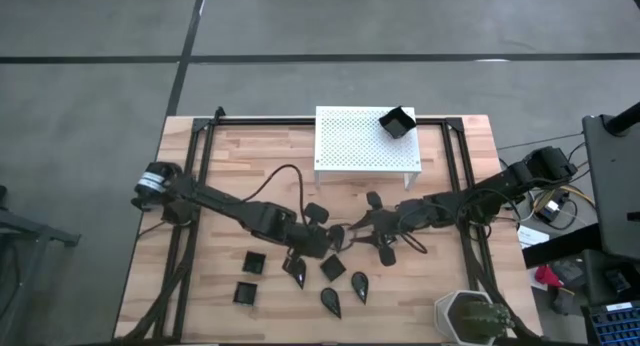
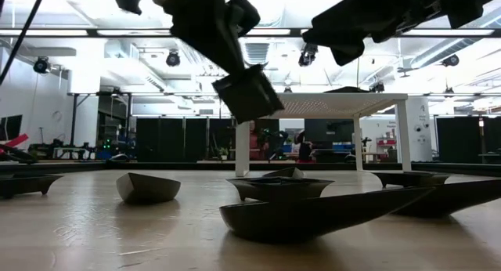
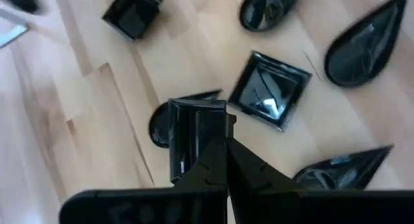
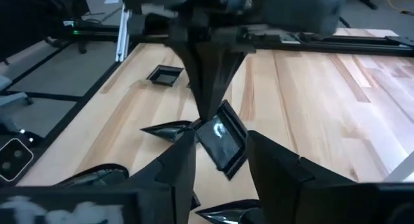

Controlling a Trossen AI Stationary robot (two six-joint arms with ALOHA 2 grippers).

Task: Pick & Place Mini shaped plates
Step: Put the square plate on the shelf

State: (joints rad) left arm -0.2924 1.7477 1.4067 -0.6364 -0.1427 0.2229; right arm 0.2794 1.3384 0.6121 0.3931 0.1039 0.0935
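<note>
A small black square plate (image 4: 221, 141) hangs above the table's middle, with my left gripper (image 3: 223, 134) shut on it; the low view shows the square plate (image 2: 249, 92) well clear of the wood. My right gripper (image 4: 221, 160) is open, and its two fingers are near the plate, not yet around it. In the high view both grippers meet near the held plate (image 1: 338, 236). Several more black plates, square (image 1: 253, 260) and teardrop-shaped (image 1: 332, 301), rest on their bases on the near part of the table. Another square plate (image 1: 397, 122) sits on the white stand (image 1: 360, 146). My left gripper pinches the square plate's upper rim (image 4: 215, 120) between its two fingers. The fingers (image 4: 206, 81) come from above, pointing steeply down. The plate hangs tilted below them, its hollow toward my right gripper, lifted clear of the table.
A white pot with a green plant (image 1: 468, 316) stands at the near right corner. The white perforated stand takes up the far middle. Cables (image 1: 285, 181) loop above the table behind the grippers. Bare wood shows at the near left (image 1: 190, 286).
</note>
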